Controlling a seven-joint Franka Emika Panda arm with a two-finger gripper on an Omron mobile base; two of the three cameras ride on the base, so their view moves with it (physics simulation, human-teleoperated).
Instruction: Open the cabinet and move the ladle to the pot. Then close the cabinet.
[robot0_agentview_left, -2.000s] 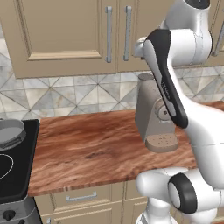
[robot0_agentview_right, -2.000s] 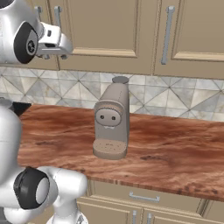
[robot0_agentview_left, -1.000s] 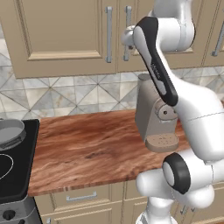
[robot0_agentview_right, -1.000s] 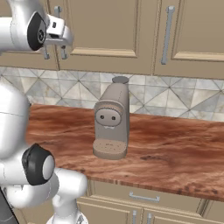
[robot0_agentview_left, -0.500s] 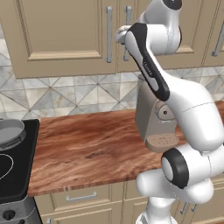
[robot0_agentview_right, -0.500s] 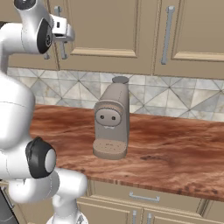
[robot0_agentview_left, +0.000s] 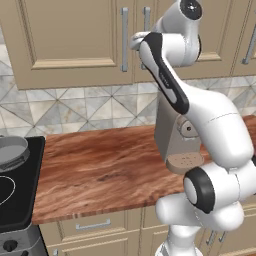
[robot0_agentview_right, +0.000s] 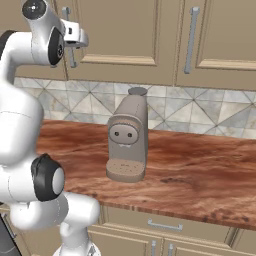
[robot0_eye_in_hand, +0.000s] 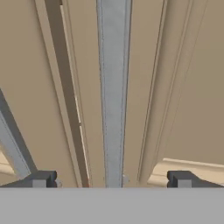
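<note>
Tan cabinet (robot0_agentview_left: 75, 45) fills wall above counter (robot0_agentview_left: 105, 165), both doors shut. My pincer (robot0_eye_in_hand: 111, 179) raised at middle seam, jaws spread wide, gripping nothing; right-door silver bar handle (robot0_eye_in_hand: 113, 87) runs between my fingertips (robot0_eye_in_hand: 41, 179) toward 12 o'clock. Grey pot (robot0_agentview_left: 12, 150) sits on black stove (robot0_agentview_left: 15, 200) at 9 o'clock in left base view. Grey coffee machine (robot0_agentview_right: 127, 145) stands on counter, centre of right base view.

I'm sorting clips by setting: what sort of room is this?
A kitchen, rendered: tan wall cabinet over a tiled backsplash, a coffee machine on the wooden counter, a pot on the stove.
</note>
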